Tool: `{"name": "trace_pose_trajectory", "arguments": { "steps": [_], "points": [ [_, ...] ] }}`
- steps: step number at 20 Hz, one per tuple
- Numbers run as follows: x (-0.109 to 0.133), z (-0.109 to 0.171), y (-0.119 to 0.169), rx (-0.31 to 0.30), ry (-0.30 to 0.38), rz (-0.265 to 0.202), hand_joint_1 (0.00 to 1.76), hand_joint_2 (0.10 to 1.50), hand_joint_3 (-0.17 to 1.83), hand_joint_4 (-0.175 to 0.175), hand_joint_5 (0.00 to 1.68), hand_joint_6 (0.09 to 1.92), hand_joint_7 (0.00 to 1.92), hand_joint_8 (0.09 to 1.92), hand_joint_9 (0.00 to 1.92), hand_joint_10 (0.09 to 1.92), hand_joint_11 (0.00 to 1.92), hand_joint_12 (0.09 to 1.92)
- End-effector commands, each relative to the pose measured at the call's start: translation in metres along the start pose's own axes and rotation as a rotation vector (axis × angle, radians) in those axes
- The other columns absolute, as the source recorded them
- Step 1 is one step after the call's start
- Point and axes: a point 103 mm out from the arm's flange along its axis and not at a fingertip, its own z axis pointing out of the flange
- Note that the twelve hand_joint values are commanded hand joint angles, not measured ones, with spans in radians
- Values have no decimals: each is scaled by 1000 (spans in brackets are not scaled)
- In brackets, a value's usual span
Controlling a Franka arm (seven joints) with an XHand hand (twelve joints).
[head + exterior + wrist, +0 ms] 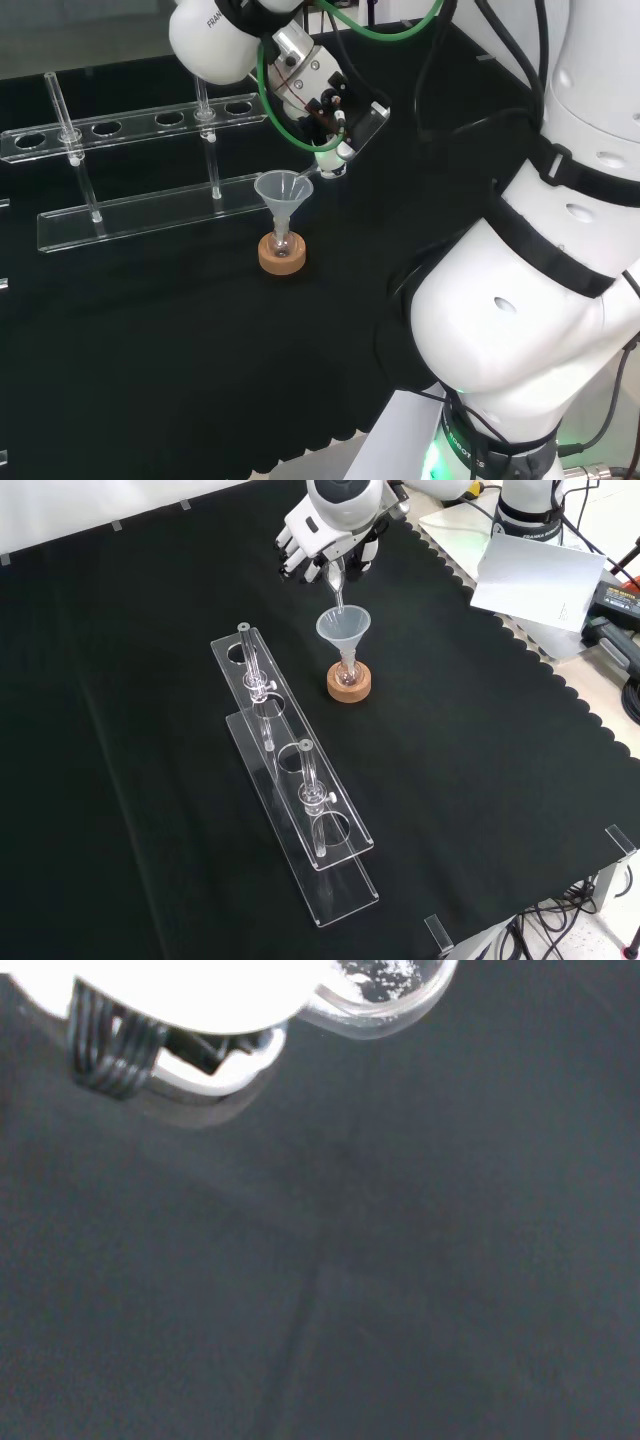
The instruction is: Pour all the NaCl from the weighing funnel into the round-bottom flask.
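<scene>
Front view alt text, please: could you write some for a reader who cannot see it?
The robot hand tips a clear weighing funnel into a funnel seated in a small flask on a cork ring. A clear rack of glass tubes stands to their left on black cloth.

Clear rack [300,810] with glass tubes [313,780]

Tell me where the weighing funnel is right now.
In the front view the weighing funnel is held by the hand at top centre, its spout tipped down over the plastic funnel in the flask.
</scene>
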Motion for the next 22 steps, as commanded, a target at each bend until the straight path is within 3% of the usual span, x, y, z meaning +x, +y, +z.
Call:
{"name": "trace_pose_trajectory", "arguments": {
  "steps": [1, 14, 22],
  "points": [
    [1, -4, 0, 1, -21, 5, 1123, 570, 855, 175, 1225, 859, 502, 709, 863, 422, 713, 1108],
    [9, -13, -2, -5, -94, 16, 1121, 573, 855, 175, 1220, 867, 499, 708, 849, 417, 710, 1110],
    [9, -11, -1, 3, -76, 13, 1120, 574, 855, 175, 1216, 873, 498, 708, 845, 418, 710, 1115]
  ]
}}
